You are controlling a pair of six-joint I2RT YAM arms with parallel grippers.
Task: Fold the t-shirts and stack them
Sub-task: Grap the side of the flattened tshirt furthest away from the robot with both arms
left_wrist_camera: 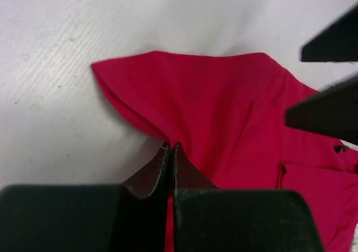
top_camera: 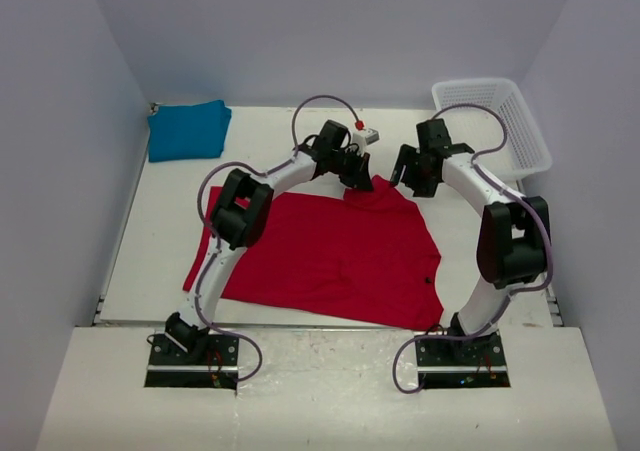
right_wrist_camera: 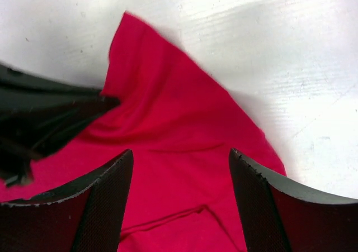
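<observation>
Red t-shirt pinched between the closed left fingers; right fingers spread wide over it.

The left arm and right arm are white tubes joined by bulky black housings, on black base plates at the bottom of the frame. Mauve-grey cables loop along them (in wide arcs). The right pincer has matte black fingers, finely dimpled inside.

No legible text anywhere.
</observation>
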